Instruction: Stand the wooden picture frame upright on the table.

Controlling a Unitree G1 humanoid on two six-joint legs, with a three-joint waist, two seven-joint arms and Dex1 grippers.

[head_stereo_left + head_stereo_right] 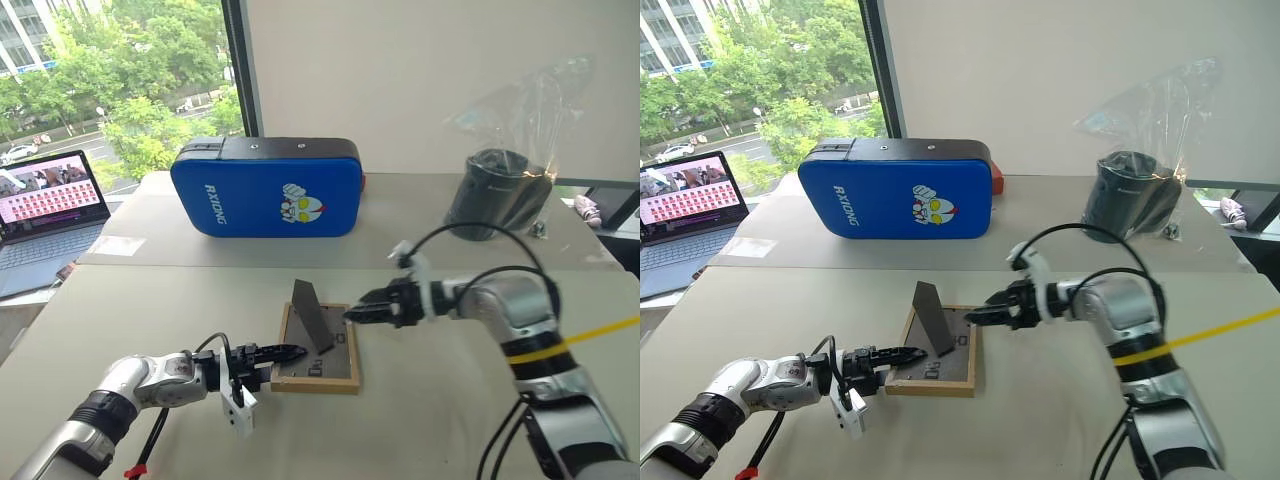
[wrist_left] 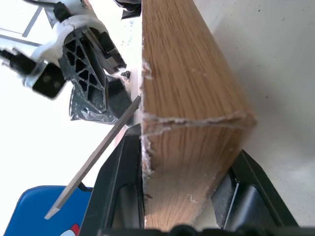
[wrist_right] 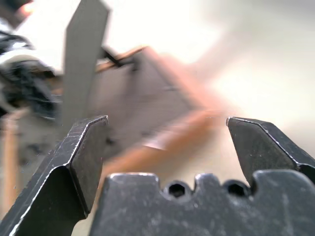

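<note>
Wooden picture frame point(image 1: 318, 350) lies face-down on the table point(image 1: 180, 300), stand raised; its edge is pinched by the left gripper point(image 1: 290, 352). Right gripper point(image 1: 352, 314) is spread nearby. Light, rigid; best gripped by the rim.

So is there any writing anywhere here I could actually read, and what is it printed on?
"RXIONG": white letters on the front of the blue pad, beside a cartoon figure.
Small label on the back panel of the wooden picture frame: too small to read.
Laptop screen: rows of tiny pictures, no readable words.
Black container in the plastic bag: lettering too small to read.
</note>
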